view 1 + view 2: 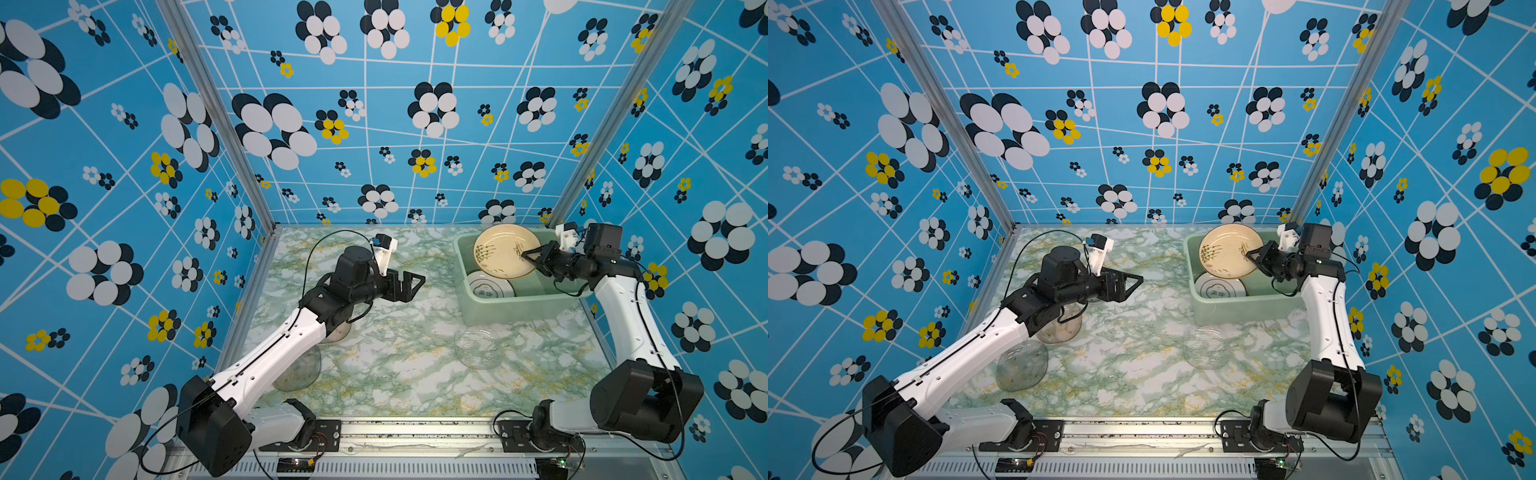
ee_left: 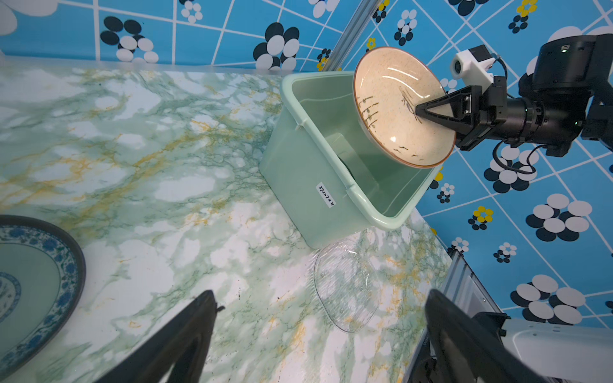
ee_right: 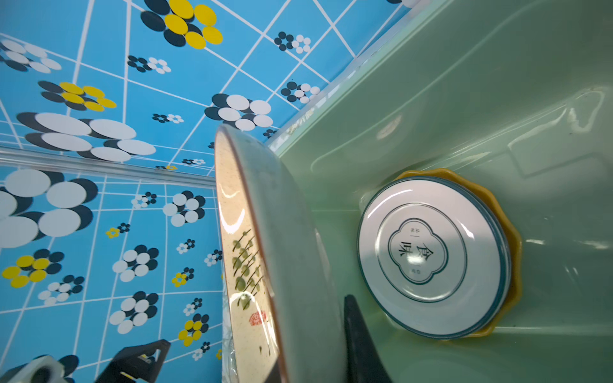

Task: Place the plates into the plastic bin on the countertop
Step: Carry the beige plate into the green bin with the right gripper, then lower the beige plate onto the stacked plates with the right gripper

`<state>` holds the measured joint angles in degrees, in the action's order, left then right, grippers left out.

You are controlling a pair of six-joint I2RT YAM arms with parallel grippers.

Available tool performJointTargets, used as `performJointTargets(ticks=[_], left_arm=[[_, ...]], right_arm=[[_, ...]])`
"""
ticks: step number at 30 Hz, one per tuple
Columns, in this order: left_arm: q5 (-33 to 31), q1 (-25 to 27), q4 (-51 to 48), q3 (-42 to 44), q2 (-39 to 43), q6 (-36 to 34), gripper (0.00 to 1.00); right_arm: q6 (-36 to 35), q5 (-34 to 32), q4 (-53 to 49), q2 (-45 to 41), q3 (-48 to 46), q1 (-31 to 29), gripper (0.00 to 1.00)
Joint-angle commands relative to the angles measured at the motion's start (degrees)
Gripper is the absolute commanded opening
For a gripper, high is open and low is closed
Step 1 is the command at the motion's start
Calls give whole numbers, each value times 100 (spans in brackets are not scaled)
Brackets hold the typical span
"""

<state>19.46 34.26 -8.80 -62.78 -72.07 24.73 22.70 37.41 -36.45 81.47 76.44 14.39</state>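
My right gripper (image 1: 530, 254) (image 3: 311, 348) is shut on the edge of a beige plate (image 1: 500, 249) (image 2: 398, 109) with a plant drawing. It holds the plate tilted on edge above the mint-green plastic bin (image 1: 528, 299) (image 2: 318, 139). Inside the bin a white plate with a green rim (image 3: 431, 258) lies on a yellow scalloped plate (image 3: 512, 238). A clear glass plate (image 1: 478, 347) (image 2: 348, 285) lies on the countertop (image 1: 395, 365) in front of the bin. My left gripper (image 1: 417, 281) (image 2: 320, 295) hangs open and empty over the middle of the countertop.
A blue-patterned plate (image 2: 39, 285) lies near my left gripper. Two glassy plates (image 1: 1021, 365) (image 1: 1059, 328) sit partly under the left arm at the left side. The bin stands in the back right corner against the blue flowered walls.
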Motion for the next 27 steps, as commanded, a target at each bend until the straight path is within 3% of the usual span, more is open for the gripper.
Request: performJointTargets(ticks=[1,8,27], left_arm=[[-136,33,140,-86,-90,-376,99],[-81,37,39,100,44,-507,99],[-112,211,-306,-364,-293,-589,99]], right_arm=[[-1055,-23,-432,97,365,4,8],[-1762,-322,-605,388,429,2,6],[-1831,-750,-518,1387,543,-7,6]])
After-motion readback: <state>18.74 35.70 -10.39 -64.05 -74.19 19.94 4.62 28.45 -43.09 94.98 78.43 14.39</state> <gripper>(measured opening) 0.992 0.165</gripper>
